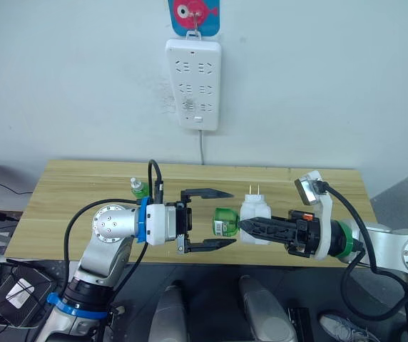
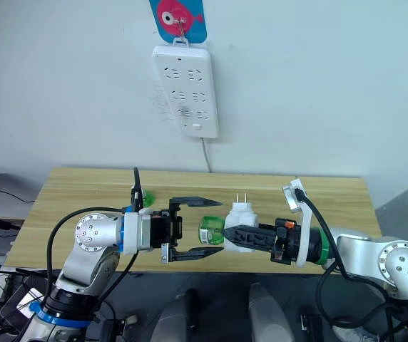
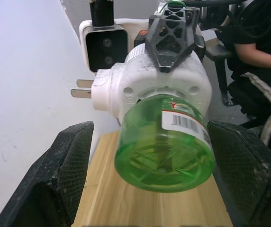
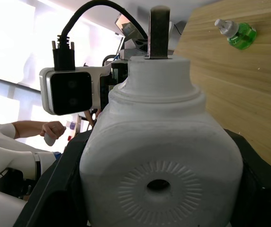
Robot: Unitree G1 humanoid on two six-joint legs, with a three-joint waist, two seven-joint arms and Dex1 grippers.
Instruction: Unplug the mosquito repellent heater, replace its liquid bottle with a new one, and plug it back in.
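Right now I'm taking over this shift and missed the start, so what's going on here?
The right end effector holds the small white rounded plug-in heater above the wooden table, unplugged, prongs pointing toward the white wall power strip. A green translucent bottle is attached to it. The left end effector is open around that bottle. Another green bottle sits on the table.

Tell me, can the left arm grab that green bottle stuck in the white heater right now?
Probably yes: the left gripper is open, with the green bottle between its fingers and nothing blocking.
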